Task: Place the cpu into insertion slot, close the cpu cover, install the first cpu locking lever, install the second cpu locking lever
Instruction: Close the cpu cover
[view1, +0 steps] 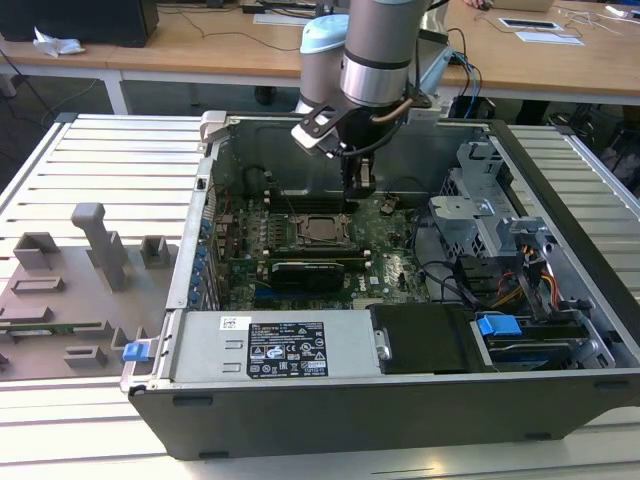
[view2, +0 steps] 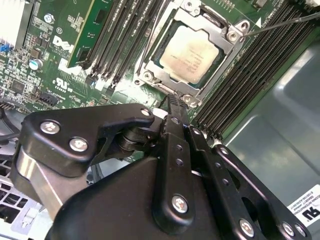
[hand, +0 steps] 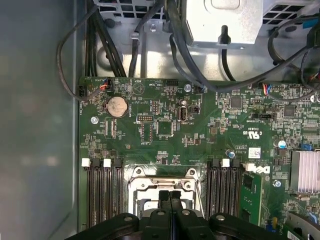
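The cpu (view2: 187, 55) lies flat in the insertion slot (view1: 298, 228), its dull silver top facing up through the window of the cpu cover (view2: 221, 74), which lies down over it as a metal frame on all four sides. From one corner of the socket a thin metal lever rod (view2: 280, 22) runs out across the neighbouring memory slots (view2: 120, 45); whether it is latched cannot be told. The gripper (view2: 173, 102) hangs just above the edge of the socket, its two black fingers pressed together with nothing between them, the tips close to the frame; contact cannot be made out. In the first wrist view the same closed fingertips (hand: 170, 196) stand over the socket, with banks of long black slots on either side and a coin battery (hand: 116, 106) farther off on the green motherboard (hand: 165, 125). In the exterior view the arm reaches down into the open computer case (view1: 400, 400), which rests on a slatted table (view1: 110, 160) beside grey fixtures (view1: 100, 240).
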